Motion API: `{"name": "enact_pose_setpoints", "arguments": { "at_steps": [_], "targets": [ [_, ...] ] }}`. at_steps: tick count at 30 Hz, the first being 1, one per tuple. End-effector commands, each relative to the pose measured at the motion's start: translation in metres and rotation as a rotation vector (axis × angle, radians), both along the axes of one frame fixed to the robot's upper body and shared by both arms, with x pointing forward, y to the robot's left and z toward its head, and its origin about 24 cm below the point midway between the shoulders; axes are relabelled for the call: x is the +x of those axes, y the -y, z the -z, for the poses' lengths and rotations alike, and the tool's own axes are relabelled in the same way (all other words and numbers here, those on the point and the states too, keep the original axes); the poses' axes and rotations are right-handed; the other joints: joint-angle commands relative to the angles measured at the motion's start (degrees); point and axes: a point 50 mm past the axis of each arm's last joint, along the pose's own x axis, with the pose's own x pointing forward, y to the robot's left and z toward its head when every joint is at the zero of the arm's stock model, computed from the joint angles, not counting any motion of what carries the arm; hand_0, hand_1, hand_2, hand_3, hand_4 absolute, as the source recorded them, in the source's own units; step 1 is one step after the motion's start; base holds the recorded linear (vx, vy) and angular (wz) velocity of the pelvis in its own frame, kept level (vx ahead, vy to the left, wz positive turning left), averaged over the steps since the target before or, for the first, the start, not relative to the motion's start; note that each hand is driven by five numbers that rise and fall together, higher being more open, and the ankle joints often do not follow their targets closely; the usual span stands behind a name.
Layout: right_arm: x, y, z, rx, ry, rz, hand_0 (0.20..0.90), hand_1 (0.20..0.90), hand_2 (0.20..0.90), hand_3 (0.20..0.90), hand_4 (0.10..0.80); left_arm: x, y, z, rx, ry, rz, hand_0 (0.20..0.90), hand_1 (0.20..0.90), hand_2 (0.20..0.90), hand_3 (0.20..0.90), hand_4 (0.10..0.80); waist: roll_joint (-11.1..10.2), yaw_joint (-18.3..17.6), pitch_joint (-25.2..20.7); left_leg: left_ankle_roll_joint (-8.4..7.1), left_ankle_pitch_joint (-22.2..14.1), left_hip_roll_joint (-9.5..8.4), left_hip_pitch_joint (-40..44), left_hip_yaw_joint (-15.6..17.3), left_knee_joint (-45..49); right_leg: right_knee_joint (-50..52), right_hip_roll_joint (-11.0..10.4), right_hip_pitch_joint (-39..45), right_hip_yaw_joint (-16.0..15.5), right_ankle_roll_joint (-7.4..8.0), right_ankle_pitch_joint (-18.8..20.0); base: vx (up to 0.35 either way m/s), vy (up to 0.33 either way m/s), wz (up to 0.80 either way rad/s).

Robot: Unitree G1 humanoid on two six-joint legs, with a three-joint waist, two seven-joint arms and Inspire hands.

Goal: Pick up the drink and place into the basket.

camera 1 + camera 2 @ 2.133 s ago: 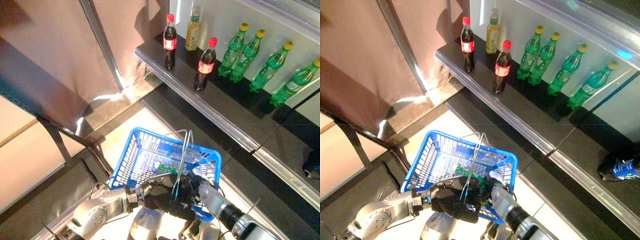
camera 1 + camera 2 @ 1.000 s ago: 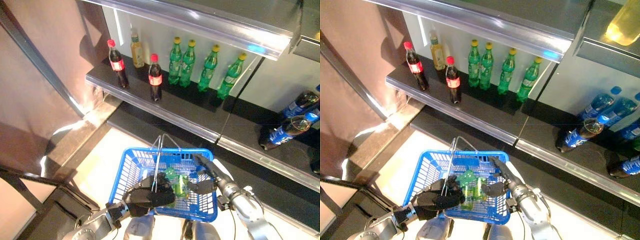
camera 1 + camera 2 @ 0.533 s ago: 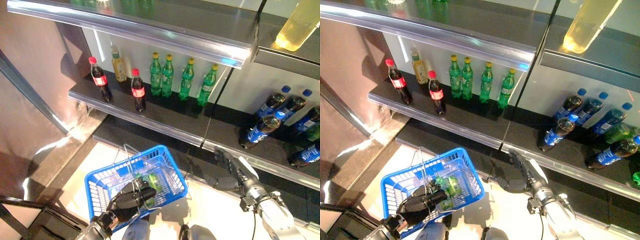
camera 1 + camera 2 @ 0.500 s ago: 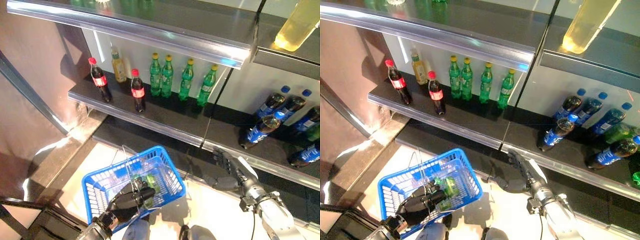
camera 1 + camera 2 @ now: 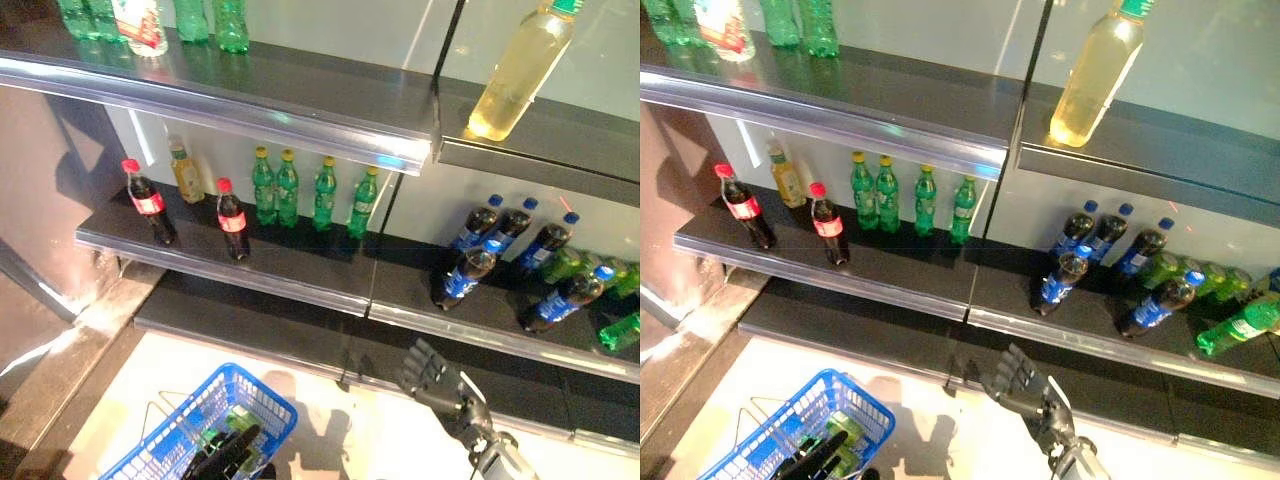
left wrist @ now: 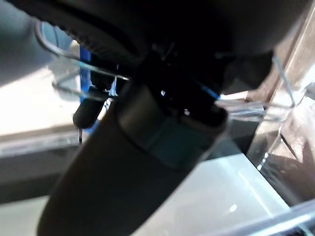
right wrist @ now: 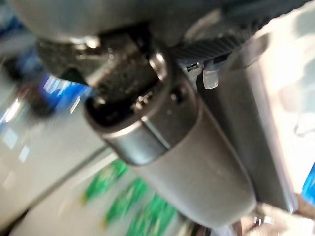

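Observation:
A blue mesh basket [image 5: 205, 398] hangs at the lower left, with a green drink [image 5: 238, 420] lying inside it. My left hand [image 5: 226, 458] is curled round the basket's wire handles [image 6: 74, 73] and carries it. My right hand [image 5: 433, 376] is held out in front of the lowest shelf edge [image 5: 300, 345]. Its fingers are spread, it holds nothing, and it is well apart from the basket. The right wrist view shows the right hand [image 7: 162, 128] close up, with blurred bottles beyond.
The middle shelf holds two cola bottles [image 5: 232, 220], a yellow-tea bottle [image 5: 186, 172], several green bottles [image 5: 289, 188] and dark blue-labelled bottles [image 5: 470, 262]. A large yellow bottle [image 5: 515, 70] stands on the upper shelf. Pale floor [image 5: 350, 430] lies between basket and right hand.
The camera has tilted up toward the shelves. My right hand has left the basket's rim and reached forward toward the shelf, open. The left hand still carries the basket.

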Motion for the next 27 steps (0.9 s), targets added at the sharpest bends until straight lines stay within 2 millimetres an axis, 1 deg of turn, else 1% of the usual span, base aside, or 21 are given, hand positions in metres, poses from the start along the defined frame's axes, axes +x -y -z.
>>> {"name": "enact_pose_setpoints", "arguments": {
  "at_steps": [1, 2, 3, 4, 7, 8, 9, 10, 12, 13, 14, 15, 16, 17, 18, 20, 21, 24, 25, 26, 27],
  "targets": [
    [0.014, -0.003, 0.004, -0.106, 0.009, 0.039, 0.900, 0.900, 0.900, 0.900, 0.800, 0.075, 0.005, -0.024, 0.088, 0.315, 0.023, 0.300, 0.300, 0.300, 0.200, 0.100, 1.1, -1.9, -0.7, 0.59, -1.2, -0.95, 2.8, 1.3, -0.6, -7.9, 0.5, 4.2, -0.3, 0.99, 7.8, -0.146, -0.251, -0.20],
    [0.012, -0.003, 0.010, -0.169, -0.043, 0.011, 0.900, 0.900, 0.900, 0.900, 0.800, 0.074, 0.006, -0.021, 0.091, 0.284, 0.004, 0.300, 0.300, 0.300, 0.200, 0.100, 1.2, -2.0, -0.7, 0.50, -1.1, -0.79, 2.9, 1.4, -0.8, -8.1, 0.7, 4.3, -0.2, 0.85, 7.9, -0.191, -0.349, -0.50],
    [0.005, -0.003, 0.022, -0.220, -0.121, -0.024, 0.900, 0.900, 0.900, 0.900, 0.800, 0.070, 0.006, -0.014, 0.097, 0.235, -0.021, 0.300, 0.300, 0.300, 0.200, 0.100, 1.4, -2.1, -0.7, 0.34, -0.8, -0.37, 3.1, 1.4, -1.2, -8.4, 1.1, 4.5, -0.1, 0.55, 7.9, -0.115, -0.246, -0.60],
    [-0.004, -0.003, 0.035, -0.225, -0.211, -0.019, 0.900, 0.900, 0.900, 0.900, 0.800, 0.065, 0.005, -0.008, 0.105, 0.189, -0.043, 0.300, 0.300, 0.300, 0.200, 0.100, 1.4, -2.0, -0.8, 0.07, -0.6, 0.02, 3.0, 1.3, -1.2, -8.5, 1.5, 4.4, 0.2, 0.21, 7.8, -0.096, -0.205, -0.52],
    [-0.009, -0.003, 0.041, -0.232, -0.245, -0.020, 0.900, 0.900, 0.900, 0.900, 0.800, 0.063, 0.005, -0.005, 0.104, 0.171, -0.058, 0.300, 0.300, 0.300, 0.200, 0.100, 1.4, -2.0, -0.8, -0.09, -0.4, 0.25, 2.9, 1.2, -1.2, -8.6, 1.7, 4.4, 0.3, 0.04, 7.8, -0.053, -0.144, -0.07],
    [-0.037, 0.001, 0.066, -0.282, -0.450, 0.019, 0.900, 0.900, 0.900, 0.900, 0.800, 0.053, 0.003, 0.007, 0.116, 0.085, -0.113, 0.300, 0.300, 0.300, 0.200, 0.100, 1.5, -1.8, -0.5, -1.01, 0.0, 1.64, 2.2, 1.0, 0.2, -8.6, 2.9, 4.5, 1.2, -1.09, 7.5, -0.075, -0.272, -0.03],
    [-0.042, 0.001, 0.069, -0.295, -0.497, 0.011, 0.900, 0.900, 0.900, 0.900, 0.800, 0.051, 0.003, 0.009, 0.116, 0.066, -0.128, 0.300, 0.300, 0.300, 0.200, 0.100, 1.4, -1.8, -0.5, -1.16, -0.1, 1.91, 1.9, 1.0, 1.0, -8.6, 3.0, 4.4, 1.4, -1.32, 7.5, -0.095, -0.357, -0.08],
    [-0.054, 0.002, 0.075, -0.324, -0.566, -0.021, 0.900, 0.900, 0.900, 0.900, 0.800, 0.046, 0.003, 0.012, 0.114, 0.034, -0.160, 0.300, 0.300, 0.300, 0.200, 0.100, 1.1, -1.8, -0.1, -1.39, -0.5, 2.53, 1.0, 1.2, 4.4, -8.6, 3.2, 4.4, 2.1, -1.93, 7.7, -0.042, -0.194, -0.26],
    [-0.063, 0.002, 0.079, -0.348, -0.628, -0.057, 0.900, 0.900, 0.900, 0.900, 0.800, 0.041, 0.005, 0.016, 0.104, -0.005, -0.210, 0.300, 0.300, 0.300, 0.200, 0.100, 0.9, -1.6, 0.5, -1.13, -0.5, 2.38, -1.0, 0.4, 9.1, -8.6, 3.4, 4.4, 2.9, -2.56, 8.0, -0.028, -0.174, -0.48],
    [-0.066, 0.001, 0.081, -0.350, -0.652, -0.070, 0.900, 0.900, 0.900, 0.900, 0.800, 0.039, 0.004, 0.018, 0.096, -0.024, -0.237, 0.300, 0.300, 0.300, 0.200, 0.100, 0.9, -1.4, 0.9, -0.77, 0.0, 1.50, -3.0, -0.8, 12.9, -8.5, 3.7, 4.5, 3.3, -2.92, 8.1, -0.026, -0.168, -0.42],
    [-0.070, 0.003, 0.082, -0.355, -0.677, -0.082, 0.900, 0.900, 0.900, 0.900, 0.800, 0.035, 0.004, 0.020, 0.086, -0.058, -0.260, 0.300, 0.300, 0.300, 0.200, 0.100, 1.1, -0.8, 1.7, 0.75, -1.1, -2.41, -5.8, -3.7, 17.5, -7.6, 3.8, 4.4, 4.2, -3.19, 8.0, -0.003, -0.126, -0.36],
    [-0.070, 0.005, 0.082, -0.363, -0.689, -0.089, 0.900, 0.900, 0.900, 0.900, 0.800, 0.031, 0.005, 0.022, 0.084, -0.076, -0.266, 0.300, 0.300, 0.300, 0.200, 0.100, 1.4, -0.2, 2.0, 2.04, -3.9, -5.40, -5.5, -5.7, 17.3, -7.0, 3.9, 4.1, 4.7, -2.87, 7.8, 0.040, -0.090, -0.37],
    [-0.069, 0.007, 0.082, -0.375, -0.696, -0.103, 0.900, 0.900, 0.900, 0.900, 0.800, 0.026, 0.007, 0.024, 0.086, -0.101, -0.270, 0.300, 0.300, 0.300, 0.200, 0.100, 1.9, 0.1, 1.7, 2.91, -5.3, -7.83, -4.9, -7.6, 15.4, -6.7, 4.2, 3.3, 5.2, -2.61, 7.9, 0.082, -0.032, -0.62],
    [-0.068, 0.010, 0.082, -0.384, -0.700, -0.103, 0.900, 0.900, 0.900, 0.900, 0.800, 0.023, 0.008, 0.025, 0.089, -0.120, -0.269, 0.300, 0.300, 0.300, 0.200, 0.100, 2.3, 0.4, 1.6, 3.23, -5.7, -8.80, -4.0, -8.4, 13.8, -6.6, 4.6, 3.2, 5.6, -2.50, 7.9, 0.077, -0.022, -0.63],
    [-0.067, 0.010, 0.081, -0.389, -0.701, -0.103, 0.900, 0.900, 0.900, 0.900, 0.800, 0.022, 0.008, 0.026, 0.088, -0.126, -0.271, 0.300, 0.300, 0.300, 0.200, 0.100, 2.5, 0.5, 1.5, 3.36, -5.6, -9.33, -3.5, -9.0, 12.7, -6.6, 4.9, 3.1, 5.8, -2.43, 7.9, 0.097, -0.006, -0.74],
    [-0.065, 0.015, 0.080, -0.430, -0.705, -0.104, 0.900, 0.900, 0.900, 0.900, 0.800, 0.014, 0.009, 0.029, 0.085, -0.167, -0.304, 0.300, 0.300, 0.300, 0.200, 0.100, 3.3, 1.3, 1.1, 3.91, -4.7, -12.27, -2.8, -14.2, 9.0, -6.6, 6.4, 2.7, 7.8, -2.38, 7.9, 0.112, 0.008, -0.52],
    [-0.065, 0.015, 0.080, -0.436, -0.706, -0.108, 0.900, 0.900, 0.900, 0.900, 0.800, 0.013, 0.009, 0.029, 0.085, -0.172, -0.310, 0.300, 0.300, 0.300, 0.200, 0.100, 3.3, 1.4, 1.1, 3.97, -4.6, -12.35, -2.6, -14.5, 8.8, -6.7, 6.6, 2.7, 7.9, -2.43, 7.8, 0.134, 0.051, -0.68],
    [-0.066, 0.018, 0.080, -0.509, -0.718, -0.053, 0.900, 0.900, 0.900, 0.900, 0.800, 0.008, 0.009, 0.031, 0.100, -0.210, -0.306, 0.300, 0.300, 0.300, 0.200, 0.100, 3.3, 0.8, 0.3, 4.36, -4.4, -11.95, -1.2, -13.7, 6.3, -6.0, 7.2, 2.6, 8.3, -2.49, 6.8, 0.102, 0.042, -0.63],
    [-0.067, 0.017, 0.080, -0.511, -0.719, -0.041, 0.900, 0.900, 0.900, 0.900, 0.800, 0.009, 0.009, 0.031, 0.103, -0.206, -0.300, 0.300, 0.300, 0.300, 0.200, 0.100, 3.4, 0.5, 0.1, 4.60, -4.3, -11.61, -0.8, -13.2, 5.6, -4.5, 7.3, 2.1, 8.1, -2.37, 6.3, 0.107, -0.007, -0.27],
    [-0.067, 0.011, 0.081, -0.524, -0.693, -0.079, 0.900, 0.900, 0.900, 0.900, 0.800, 0.012, 0.008, 0.030, 0.115, -0.203, -0.290, 0.300, 0.300, 0.300, 0.200, 0.100, 3.3, -0.1, 0.0, 5.06, -4.6, -11.11, -0.3, -12.1, 5.1, -0.7, 7.6, 0.7, 7.6, -2.18, 5.6, 0.096, -0.014, -0.13],
    [-0.067, 0.011, 0.081, -0.528, -0.688, -0.087, 0.900, 0.900, 0.900, 0.900, 0.800, 0.012, 0.007, 0.030, 0.115, -0.203, -0.289, 0.300, 0.300, 0.300, 0.200, 0.100, 3.3, -0.2, 0.0, 5.07, -4.5, -11.06, -0.3, -11.9, 5.0, -0.2, 7.5, 0.5, 7.5, -2.08, 5.7, 0.085, -0.112, -0.01]
  ]
}}
